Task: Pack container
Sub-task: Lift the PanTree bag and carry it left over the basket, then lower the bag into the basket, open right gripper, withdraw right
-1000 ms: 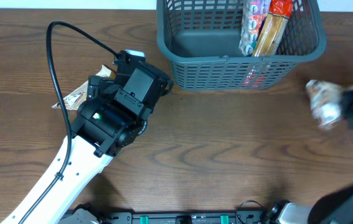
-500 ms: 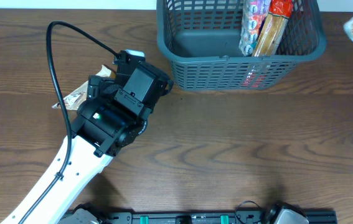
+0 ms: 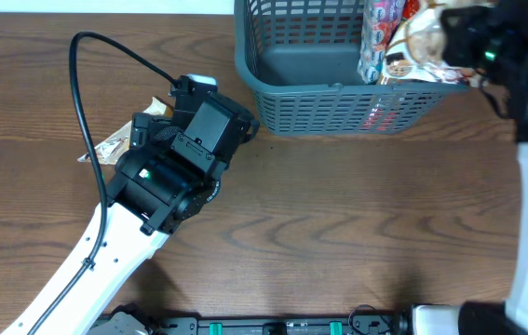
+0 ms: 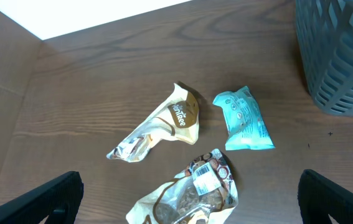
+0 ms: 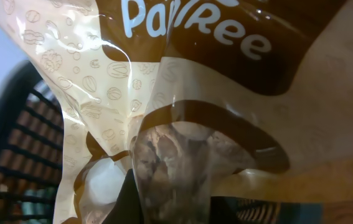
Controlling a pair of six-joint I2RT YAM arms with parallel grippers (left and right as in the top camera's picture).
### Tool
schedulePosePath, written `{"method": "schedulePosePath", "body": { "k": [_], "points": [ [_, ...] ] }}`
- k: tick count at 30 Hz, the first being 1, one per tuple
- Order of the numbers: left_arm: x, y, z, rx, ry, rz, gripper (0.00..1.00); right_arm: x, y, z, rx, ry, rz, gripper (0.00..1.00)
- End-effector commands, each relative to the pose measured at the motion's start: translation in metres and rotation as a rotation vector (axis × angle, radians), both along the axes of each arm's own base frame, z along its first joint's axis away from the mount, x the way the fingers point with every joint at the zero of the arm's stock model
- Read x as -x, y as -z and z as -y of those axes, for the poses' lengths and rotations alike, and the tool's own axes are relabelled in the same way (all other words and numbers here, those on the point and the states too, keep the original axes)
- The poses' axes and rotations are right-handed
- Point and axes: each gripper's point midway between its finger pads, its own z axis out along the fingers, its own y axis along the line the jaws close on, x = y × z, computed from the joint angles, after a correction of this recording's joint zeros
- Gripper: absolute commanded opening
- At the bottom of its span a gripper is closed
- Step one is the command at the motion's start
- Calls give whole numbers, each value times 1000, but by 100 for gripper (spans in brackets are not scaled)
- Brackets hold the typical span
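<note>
The dark blue-grey slotted basket [image 3: 338, 88] stands at the table's far edge and holds upright snack packets [image 3: 380, 33]. My right gripper [image 3: 450, 42] is shut on a cream and brown snack packet [image 5: 182, 112] and holds it over the basket's right end [image 5: 20, 149]; the packet fills the right wrist view. My left gripper [image 4: 188, 199] is open above a clear and brown nut packet [image 4: 195, 190] on the table. A cream and brown packet [image 4: 157, 127] and a teal packet [image 4: 244, 119] lie beyond it. The basket's corner [image 4: 338, 56] shows at the right.
The left arm [image 3: 166, 172] lies across the left of the table, with its black cable [image 3: 82, 93] looping over it. A packet end [image 3: 110, 147] sticks out at its left side. A pale surface [image 4: 89, 15] borders the table's far edge.
My right arm has carried the cream and brown packet from the table's right side up and leftward to above the basket's right end. The left arm has not moved.
</note>
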Motion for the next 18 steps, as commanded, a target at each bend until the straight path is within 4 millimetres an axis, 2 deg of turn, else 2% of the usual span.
{"method": "schedulePosePath", "body": {
  "k": [1, 7, 11, 15, 18],
  "points": [
    [-1, -4, -1, -1, -2, 6, 99, -13, 14, 5, 96, 18, -22, 2],
    [-1, -4, -1, -1, -2, 6, 99, -45, 51, 6, 115, 8, -83, 2],
    [-1, -4, -1, -1, -2, 6, 99, -65, 84, 5, 114, 5, -142, 1],
    [-1, -4, -1, -1, -2, 6, 99, -78, 122, 5, 112, 2, -224, 2],
    [-1, -4, -1, -1, -2, 6, 99, -82, 143, 5, 112, -1, -273, 3]
  ]
}}
